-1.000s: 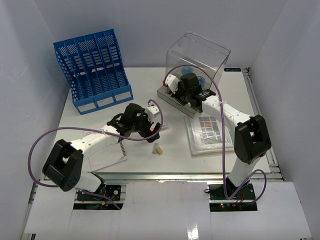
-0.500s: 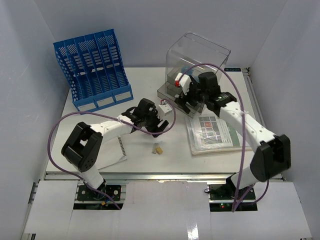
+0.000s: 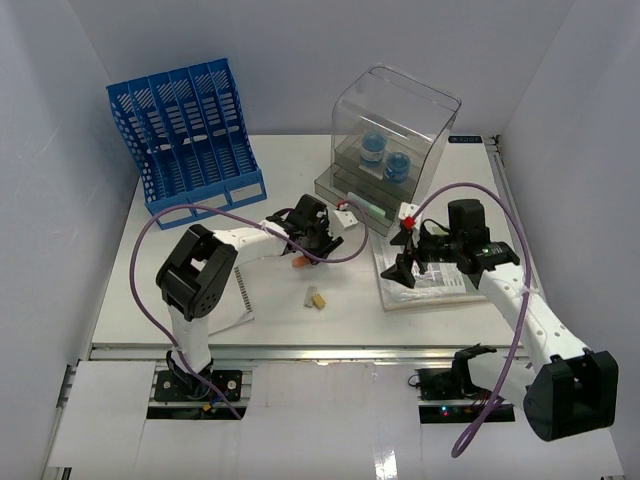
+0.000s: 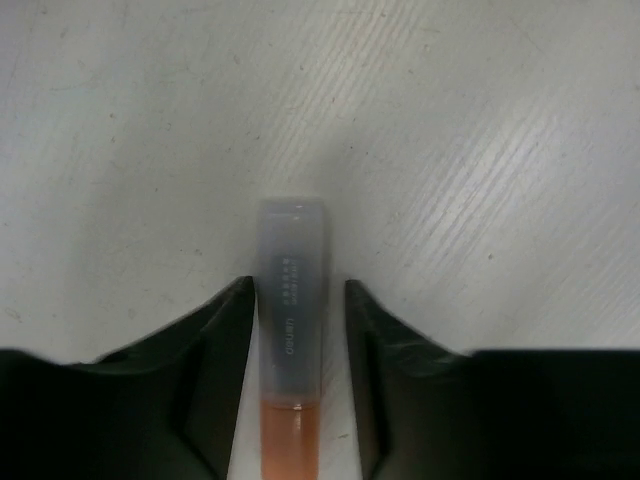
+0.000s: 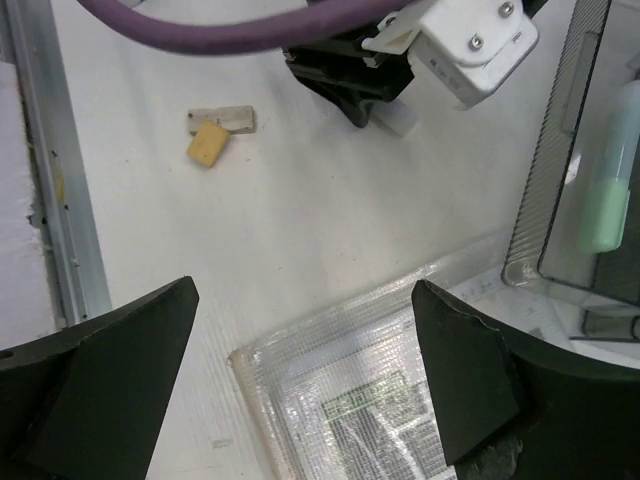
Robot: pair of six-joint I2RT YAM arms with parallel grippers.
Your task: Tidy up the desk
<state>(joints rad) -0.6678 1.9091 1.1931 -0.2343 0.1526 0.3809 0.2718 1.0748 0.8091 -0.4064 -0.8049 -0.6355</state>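
Basically left gripper (image 4: 297,295) sits narrowed astride the orange tube (image 4: 291,250) lying mid desk (image 3: 350,312), sliver of gap, likely lined up to pinch, right gripper (image 5: 300,400) spread wide, empty, over sleeved papers (image 3: 420,286) at right

- The left arm (image 3: 240,240) reaches from its near-left base toward the middle, with the elbow folded sharply.
- The left claw (image 4: 297,288) points down at a slant, low, with its jaws partly apart.
- The right arm (image 3: 520,300) stretches from the near right, angled left.
- The right claw (image 5: 305,300) hangs with its jaws spread wide.
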